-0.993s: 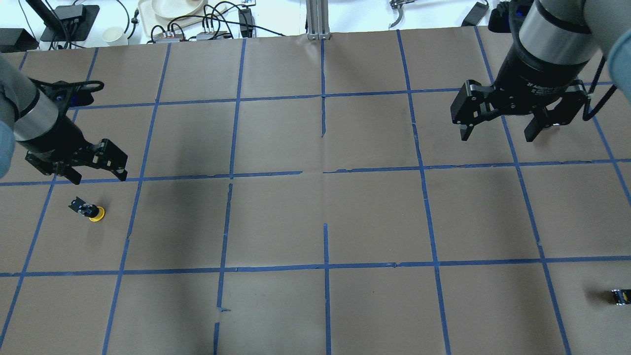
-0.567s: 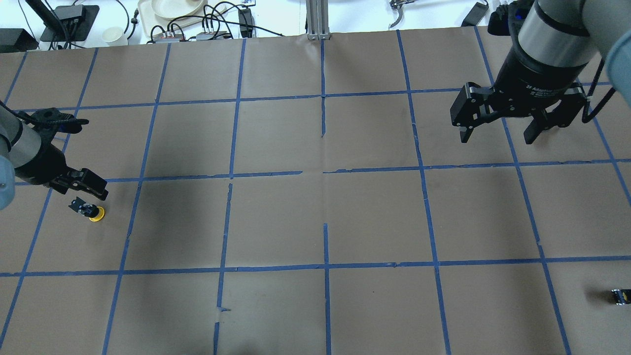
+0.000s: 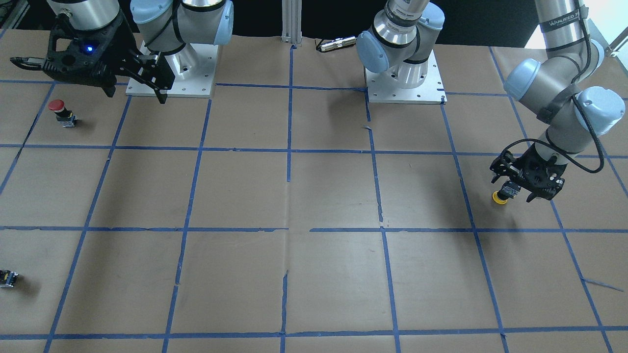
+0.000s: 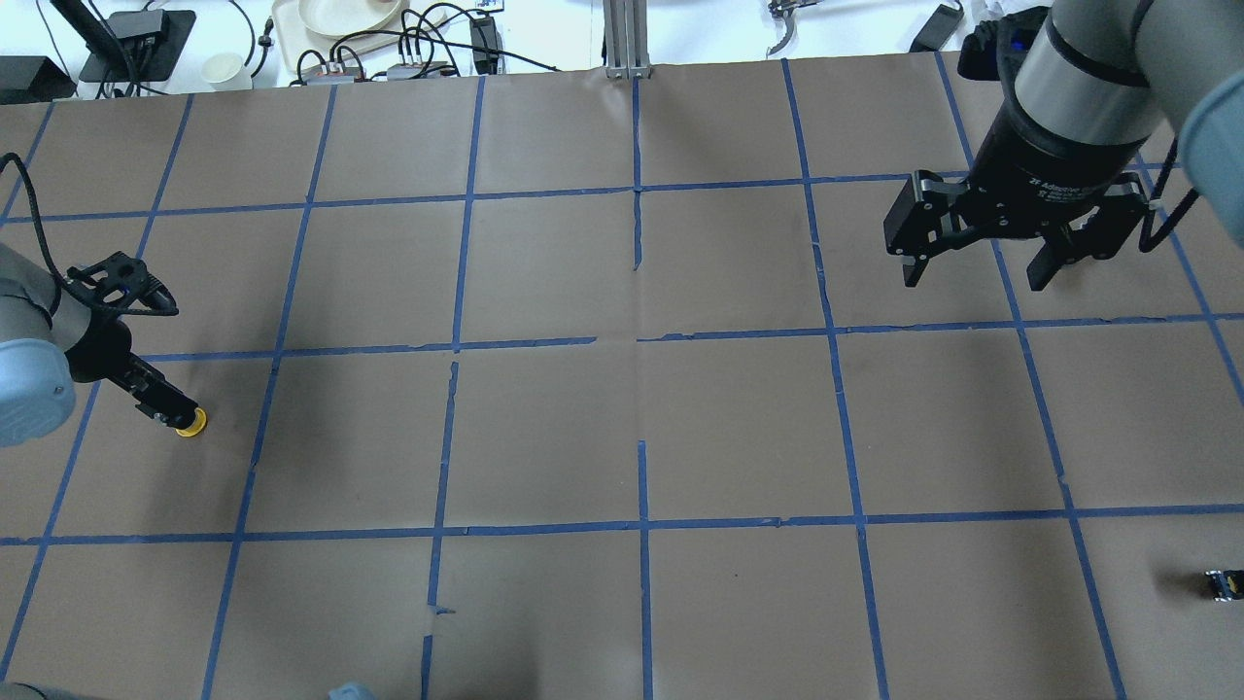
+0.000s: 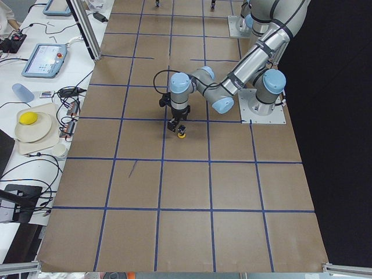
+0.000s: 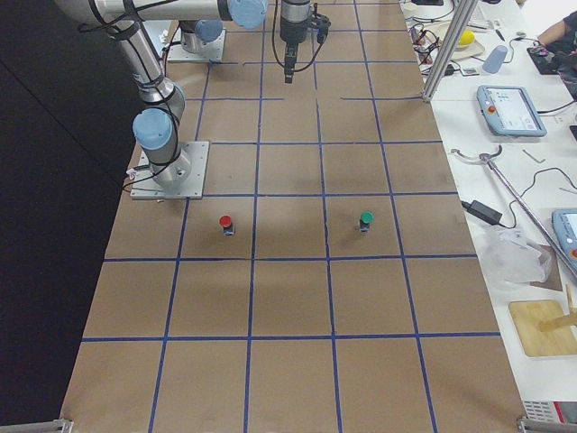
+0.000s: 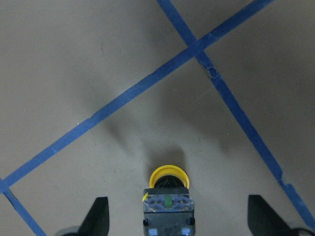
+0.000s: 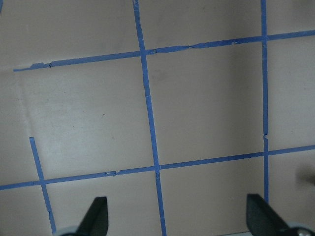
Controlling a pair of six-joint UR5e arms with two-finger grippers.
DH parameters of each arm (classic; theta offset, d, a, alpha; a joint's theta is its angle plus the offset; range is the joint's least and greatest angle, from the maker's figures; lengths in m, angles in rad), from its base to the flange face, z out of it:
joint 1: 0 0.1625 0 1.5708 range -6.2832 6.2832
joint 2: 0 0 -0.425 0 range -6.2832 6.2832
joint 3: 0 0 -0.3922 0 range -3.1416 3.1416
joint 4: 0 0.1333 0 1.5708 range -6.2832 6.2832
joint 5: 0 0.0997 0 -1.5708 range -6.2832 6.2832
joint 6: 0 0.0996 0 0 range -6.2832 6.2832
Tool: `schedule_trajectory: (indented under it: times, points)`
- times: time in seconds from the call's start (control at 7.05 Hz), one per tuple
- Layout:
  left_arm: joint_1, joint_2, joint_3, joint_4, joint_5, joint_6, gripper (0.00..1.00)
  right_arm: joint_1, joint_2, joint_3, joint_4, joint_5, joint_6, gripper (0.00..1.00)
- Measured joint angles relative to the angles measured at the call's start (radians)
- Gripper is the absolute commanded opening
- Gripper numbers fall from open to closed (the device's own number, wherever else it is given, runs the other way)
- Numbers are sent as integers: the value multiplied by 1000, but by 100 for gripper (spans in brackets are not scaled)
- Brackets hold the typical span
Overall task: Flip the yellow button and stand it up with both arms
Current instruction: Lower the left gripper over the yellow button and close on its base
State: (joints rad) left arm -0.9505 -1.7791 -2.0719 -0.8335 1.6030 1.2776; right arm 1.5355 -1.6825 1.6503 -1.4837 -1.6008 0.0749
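Arms: two; left arm [image 3: 559, 29] bent down to the table [image 3: 314, 196], right arm [image 3: 88, 10] raised at the other end.
Grippers: two, well apart.
Left gripper [image 3: 513, 191]: low over the paper, jaws spread wide, one finger on each side of the yellow button [image 7: 169, 179], neither touching it.
Right gripper [image 4: 975, 277]: held above the paper, jaws spread wide.
Buttons: three, one of each colour.
Yellow button: on the robot's left part of the table, upside down, base toward the wrist camera, cap pointing away; inside a square, near a crossing of blue tape [image 3: 289, 122].
Red button [image 3: 58, 105]: upright, near the right gripper, one square out from the right arm's base plate [image 3: 201, 83].
Green button [image 6: 366, 219]: upright, across the table from the red one, one square in from the operators' edge.
Edges: in the left view, more than two rows of squares between the yellow button and the table's left end.
Room: brown squares on every side of the yellow button; several columns between the grippers.
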Motion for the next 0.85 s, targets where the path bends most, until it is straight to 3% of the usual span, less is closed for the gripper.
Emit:
schedule_trajectory:
  times: [0.57, 0.85]
  points:
    - [2, 0, 7, -17, 65, 22, 69, 0, 0, 1, 3, -1, 1, 100]
    - [3, 6, 9, -23, 73, 15, 29, 0, 0, 2, 3, -1, 1, 100]
